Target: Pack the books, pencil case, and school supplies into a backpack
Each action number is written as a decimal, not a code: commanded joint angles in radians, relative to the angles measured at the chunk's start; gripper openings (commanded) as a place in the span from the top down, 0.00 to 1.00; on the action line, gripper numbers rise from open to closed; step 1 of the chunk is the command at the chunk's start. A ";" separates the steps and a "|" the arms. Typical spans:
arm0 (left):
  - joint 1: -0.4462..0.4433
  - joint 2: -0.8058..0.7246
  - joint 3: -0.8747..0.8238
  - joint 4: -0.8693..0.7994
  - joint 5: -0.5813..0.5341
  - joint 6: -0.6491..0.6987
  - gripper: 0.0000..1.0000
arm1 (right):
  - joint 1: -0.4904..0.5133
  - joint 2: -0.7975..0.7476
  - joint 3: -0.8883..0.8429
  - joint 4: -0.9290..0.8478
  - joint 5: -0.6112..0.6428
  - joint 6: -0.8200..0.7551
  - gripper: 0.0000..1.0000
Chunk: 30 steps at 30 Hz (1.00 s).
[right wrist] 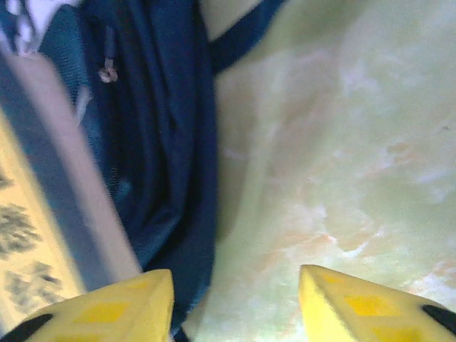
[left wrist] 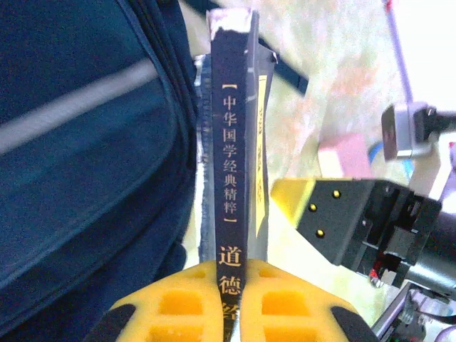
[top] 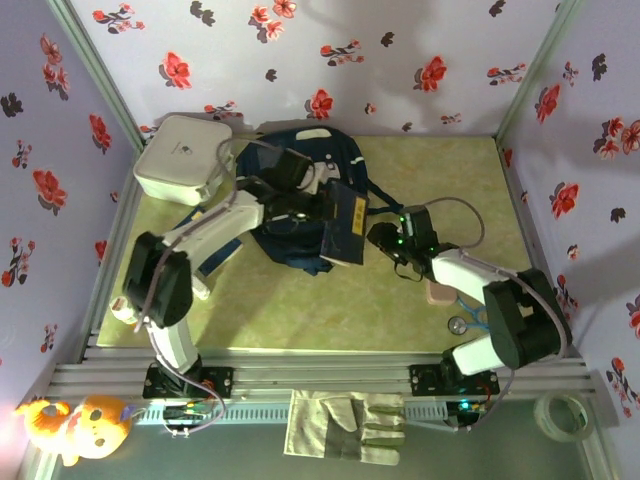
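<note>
Left gripper (left wrist: 229,288) pinches a navy book (left wrist: 231,128) by its spine, edge-on just beside the backpack (left wrist: 85,178). Right gripper (right wrist: 235,299) is spread above the surface (right wrist: 342,142) at the backpack's edge. The pencil case (top: 437,292) lies near the right arm.

The walls (top: 400,60) are soft purple with red and dark flowers all over. The desk (top: 350,300) fills the middle of the frame; its top is yellow-green and blotchy. Grey metal rails (top: 330,372) run along the bottom edge. The light is bright and even.
</note>
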 commanded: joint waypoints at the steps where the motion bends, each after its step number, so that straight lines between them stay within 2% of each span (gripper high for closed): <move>1: 0.081 -0.120 -0.056 0.082 0.011 -0.062 1.00 | 0.007 -0.055 -0.046 0.113 -0.054 0.069 0.42; 6: 0.192 -0.246 -0.160 0.207 0.024 -0.199 1.00 | 0.009 -0.090 -0.058 0.261 -0.143 0.227 0.26; 9: 0.240 -0.323 -0.251 0.366 0.019 -0.321 1.00 | 0.014 -0.081 -0.028 0.307 -0.214 0.299 0.19; 12: 0.262 -0.382 -0.330 0.523 -0.015 -0.433 1.00 | 0.039 -0.055 -0.023 0.468 -0.252 0.407 0.12; 17: 0.269 -0.397 -0.342 0.615 -0.030 -0.523 1.00 | 0.126 0.023 0.040 0.674 -0.254 0.533 0.02; 22: 0.270 -0.398 -0.361 0.683 -0.025 -0.600 1.00 | 0.192 0.124 0.131 0.772 -0.215 0.631 0.01; 26: 0.272 -0.400 -0.367 0.702 -0.015 -0.634 1.00 | 0.200 0.216 0.204 0.883 -0.218 0.702 0.01; 30: 0.279 -0.404 -0.377 0.722 -0.003 -0.662 1.00 | 0.208 0.264 0.245 0.908 -0.211 0.720 0.02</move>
